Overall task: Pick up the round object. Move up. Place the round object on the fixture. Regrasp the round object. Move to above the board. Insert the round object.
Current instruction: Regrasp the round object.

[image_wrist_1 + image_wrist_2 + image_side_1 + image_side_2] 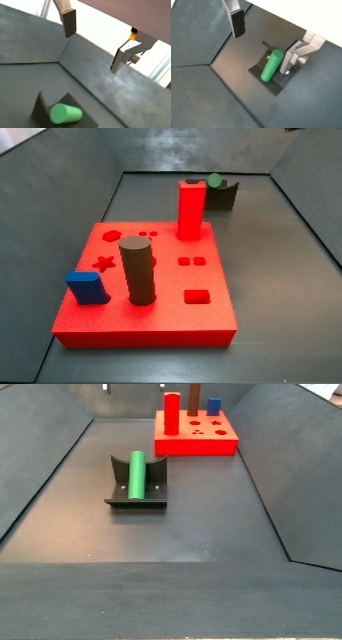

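The round object, a short green peg (pixel 135 474), lies on its side in the notch of the dark fixture (pixel 134 502); nothing grips it. Both wrist views show it from above, the peg (pixel 271 66) resting on the fixture (pixel 271 85), and the peg's round end (pixel 65 113) showing in the fixture (pixel 43 107). My gripper (pixel 262 50) hangs open above them, jaws wide apart and empty, both fingers well above the peg. The gripper (pixel 93 49) touches nothing. The red board (pixel 201 323) lies apart from the fixture (pixel 225 196), where the peg (pixel 213 180) shows.
On the board (pixel 201 446) stand a tall red post (pixel 191 210), a dark brown cylinder (pixel 136 273) and a blue block (pixel 87 288). Sloping grey walls (pixel 40 474) enclose the floor on all sides.
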